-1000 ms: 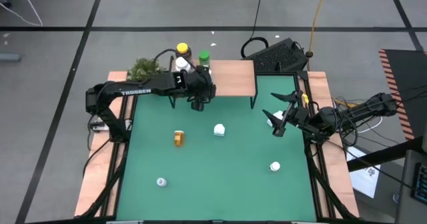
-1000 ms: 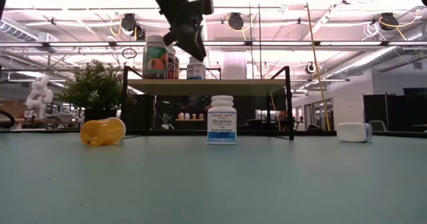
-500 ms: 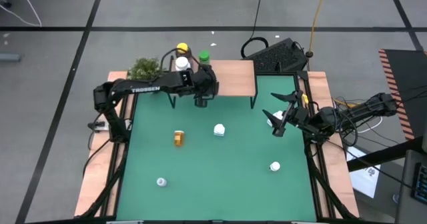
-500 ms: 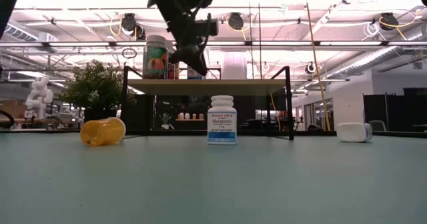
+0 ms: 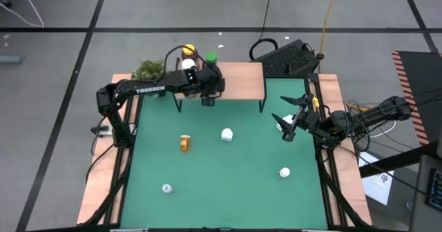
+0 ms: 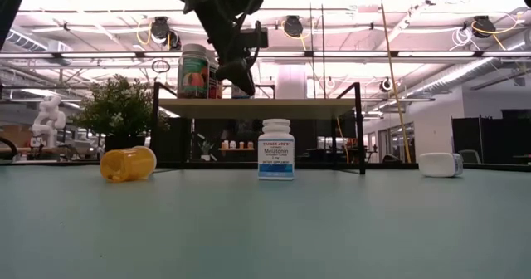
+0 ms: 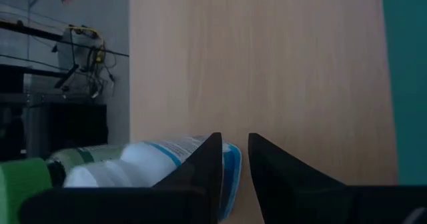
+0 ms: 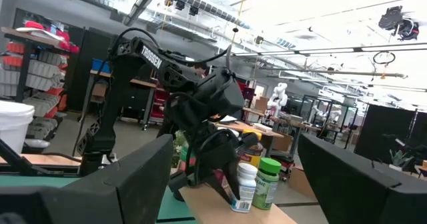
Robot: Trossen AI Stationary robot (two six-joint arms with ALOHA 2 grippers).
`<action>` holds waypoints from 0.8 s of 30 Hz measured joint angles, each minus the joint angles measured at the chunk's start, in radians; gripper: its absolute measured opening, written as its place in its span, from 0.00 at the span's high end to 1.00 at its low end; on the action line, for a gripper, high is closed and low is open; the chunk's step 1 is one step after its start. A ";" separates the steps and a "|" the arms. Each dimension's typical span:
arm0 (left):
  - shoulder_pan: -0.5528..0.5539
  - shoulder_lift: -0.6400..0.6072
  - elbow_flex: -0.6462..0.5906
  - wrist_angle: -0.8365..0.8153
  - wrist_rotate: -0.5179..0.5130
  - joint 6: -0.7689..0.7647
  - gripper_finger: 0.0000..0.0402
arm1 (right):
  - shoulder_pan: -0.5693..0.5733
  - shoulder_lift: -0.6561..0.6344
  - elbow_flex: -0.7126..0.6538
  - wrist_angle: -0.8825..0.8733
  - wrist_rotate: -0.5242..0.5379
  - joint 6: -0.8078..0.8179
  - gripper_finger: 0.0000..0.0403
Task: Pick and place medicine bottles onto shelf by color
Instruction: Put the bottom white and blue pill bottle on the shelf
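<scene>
My left gripper (image 5: 209,98) sits nearly pinched together, empty, over the light wood shelf (image 5: 242,81). That lying amber bottle (image 5: 184,143) looks light, rolly; grab mid-body.

Bottles (image 5: 227,134) on green table (image 5: 235,184), shelf (image 5: 242,80).

From above, my left end effector (image 5: 208,99) covers part of the shelf (image 5: 242,80), and the arm hides most of the white bottle (image 5: 187,65) beneath it. In the low view the same arm blocks the bottles standing behind the green-labelled bottle (image 6: 192,71), so I cannot count them. My left wrist camera cuts off the green cap (image 7: 20,184) at the edge, and a finger (image 7: 200,174) masks the blue-labelled bottle (image 7: 153,159). The small bottle near the desk's front (image 5: 166,188) is too tiny to read.
</scene>
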 joint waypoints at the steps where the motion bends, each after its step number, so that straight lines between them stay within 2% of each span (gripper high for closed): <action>1: 0.000 0.000 0.000 0.006 0.000 -0.001 0.81 | 0.000 0.000 0.000 0.000 0.000 0.000 0.21; 17: 0.036 0.000 0.000 0.053 0.001 -0.035 0.81 | 0.000 0.000 0.000 0.000 0.000 0.000 0.21; 24: 0.016 0.000 0.000 0.053 -0.003 -0.037 0.81 | 0.000 0.000 0.000 0.000 0.001 -0.007 0.21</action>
